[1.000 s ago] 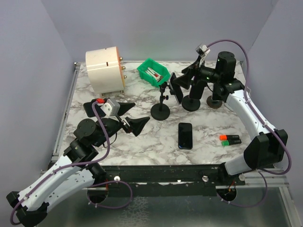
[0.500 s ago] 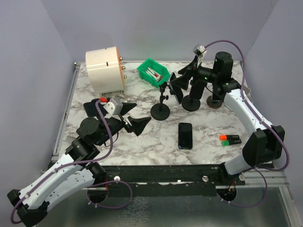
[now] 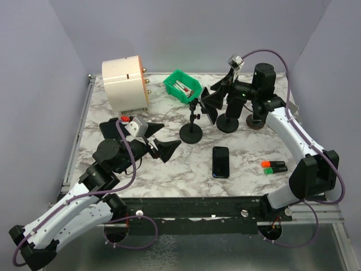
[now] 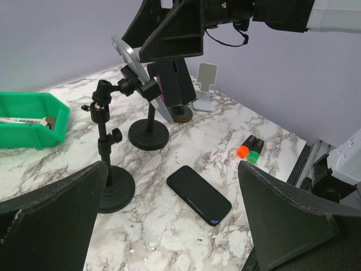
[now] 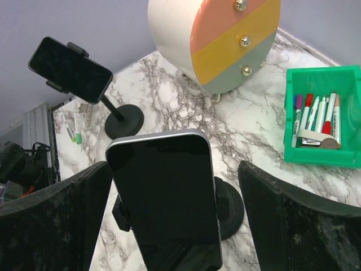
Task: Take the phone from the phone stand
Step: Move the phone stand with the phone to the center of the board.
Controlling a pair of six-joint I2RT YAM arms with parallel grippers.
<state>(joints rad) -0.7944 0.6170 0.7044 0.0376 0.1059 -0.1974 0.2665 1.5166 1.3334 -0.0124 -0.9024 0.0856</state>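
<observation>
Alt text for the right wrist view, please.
A dark-screened phone clamped in its stand fills the centre, framed by the open right gripper. Behind it stand a second mounted phone, a striped drawer unit and a green bin of markers.

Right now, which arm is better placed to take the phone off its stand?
The right. The right hand, open, has a finger on either side of the phone clamped in the stand, as its wrist view shows. The left hand, also open, hovers well away from it.
</observation>
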